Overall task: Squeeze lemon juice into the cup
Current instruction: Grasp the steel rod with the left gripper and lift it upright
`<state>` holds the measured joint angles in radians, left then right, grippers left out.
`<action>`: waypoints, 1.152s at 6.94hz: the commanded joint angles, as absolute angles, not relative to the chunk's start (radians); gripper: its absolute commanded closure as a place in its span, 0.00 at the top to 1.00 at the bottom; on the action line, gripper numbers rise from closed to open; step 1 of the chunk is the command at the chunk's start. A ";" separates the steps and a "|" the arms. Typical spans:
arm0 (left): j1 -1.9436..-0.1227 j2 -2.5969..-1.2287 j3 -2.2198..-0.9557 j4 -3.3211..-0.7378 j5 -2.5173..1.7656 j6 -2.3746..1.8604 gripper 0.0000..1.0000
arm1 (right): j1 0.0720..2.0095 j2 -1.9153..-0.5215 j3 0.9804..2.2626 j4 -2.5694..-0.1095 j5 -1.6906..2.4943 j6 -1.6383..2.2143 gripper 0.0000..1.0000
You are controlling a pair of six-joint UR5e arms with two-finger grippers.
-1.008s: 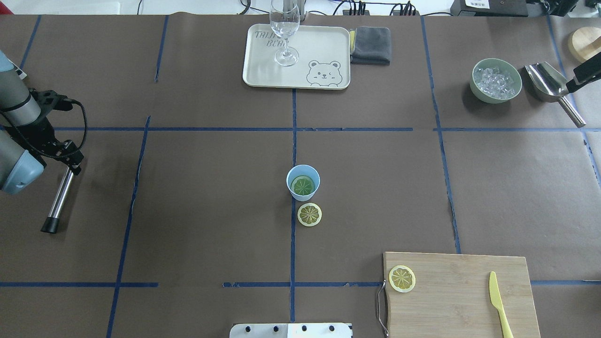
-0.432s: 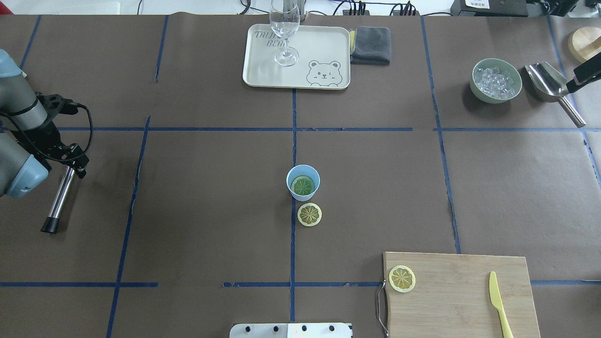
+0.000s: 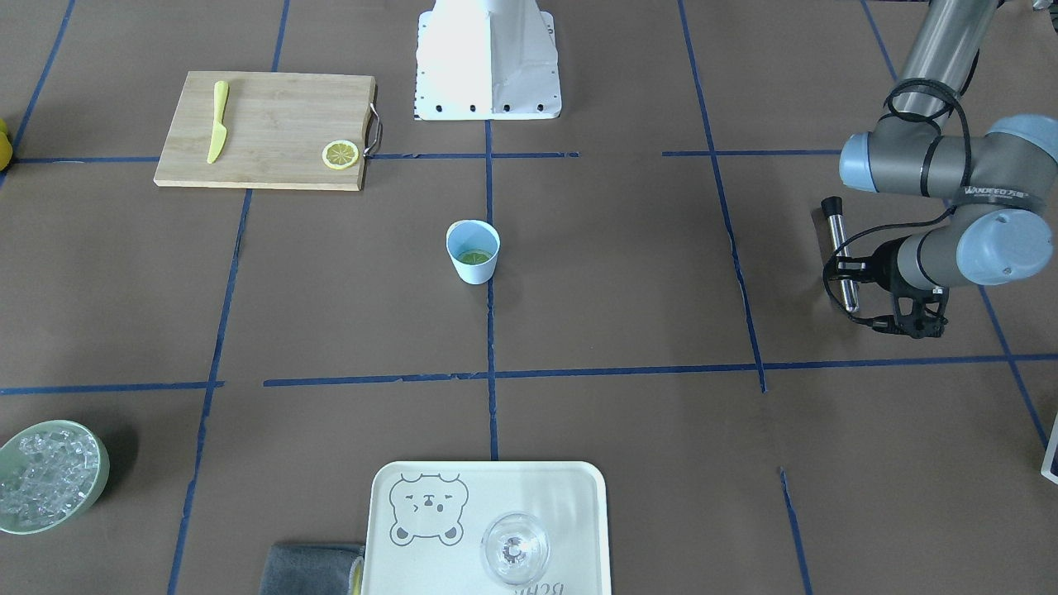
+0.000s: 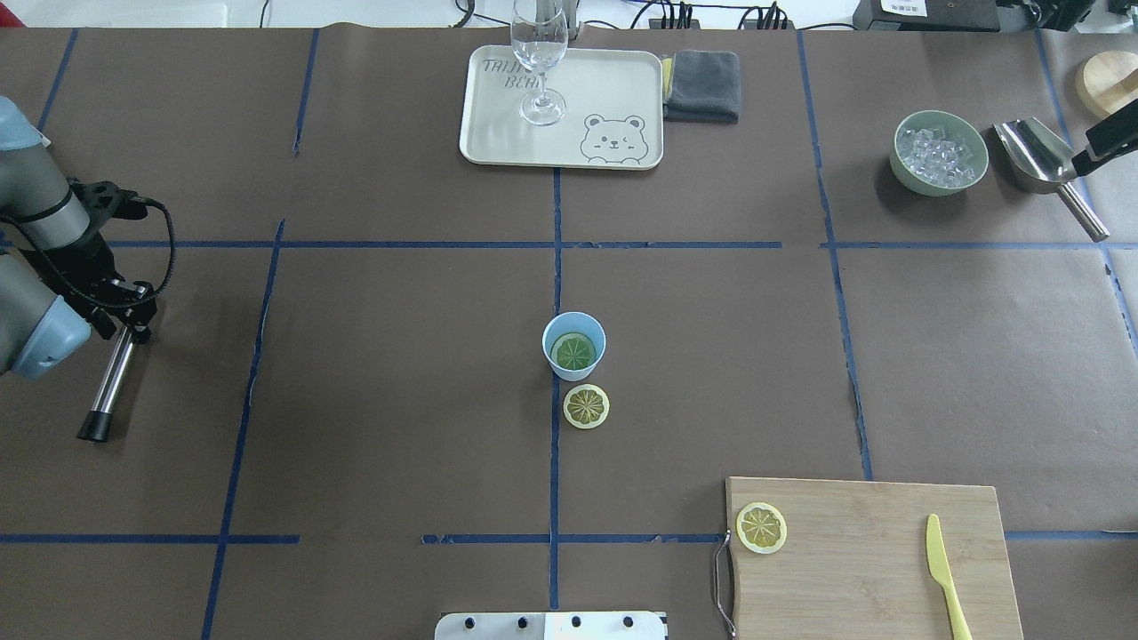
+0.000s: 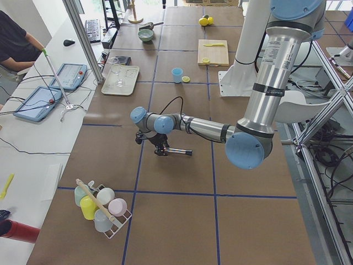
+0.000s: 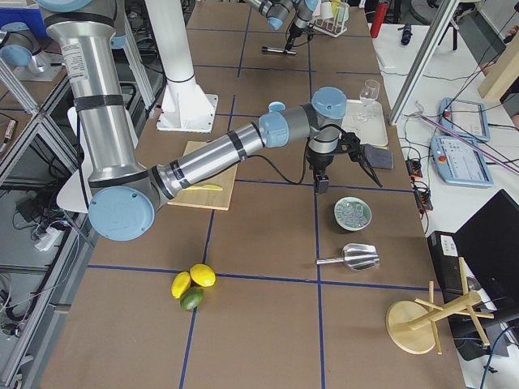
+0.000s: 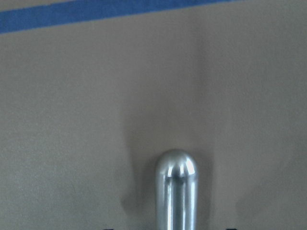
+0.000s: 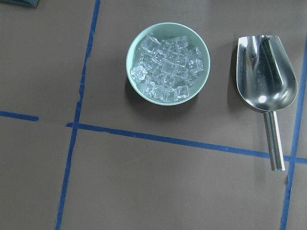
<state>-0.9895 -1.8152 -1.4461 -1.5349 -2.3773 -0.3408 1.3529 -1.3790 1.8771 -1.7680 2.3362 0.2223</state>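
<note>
The left gripper (image 4: 133, 322), closing, straddles a rod (image 4: 108, 391); the cup (image 4: 548, 338), lemon (image 4: 573, 352) inside, stands well away. The right gripper (image 4: 1109, 138) hangs above bowl (image 8: 130, 57) and scoop (image 8: 266, 72); I cannot tell its state.

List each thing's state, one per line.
Cup: upright, lemon slice inside.
Slice by cup: flat on table.
Slice on board: flat.
Knife: flat on board.
Glass: upright, empty, on tray.
Bowl: holds ice.
Scoop: lying empty.
Rod: lying on table.
Left gripper: at rod's end, grip unclear.
Right gripper: raised near bowl, grip unclear.
</note>
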 commanded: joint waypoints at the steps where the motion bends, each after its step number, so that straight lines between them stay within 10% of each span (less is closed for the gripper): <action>1: -0.991 -1.813 -1.465 -1.529 -2.375 -0.344 0.00 | 1.353 -1.379 1.879 -1.767 2.336 0.222 1.00; 8: -1.026 -1.991 -1.841 -1.347 -2.065 -0.376 0.00 | 1.353 -1.382 1.901 -1.769 2.336 0.238 1.00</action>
<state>-1.0236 -1.9197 -1.7977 -1.3833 -2.1282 -0.3526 1.3530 -1.3807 1.9009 -1.7685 2.3350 0.2373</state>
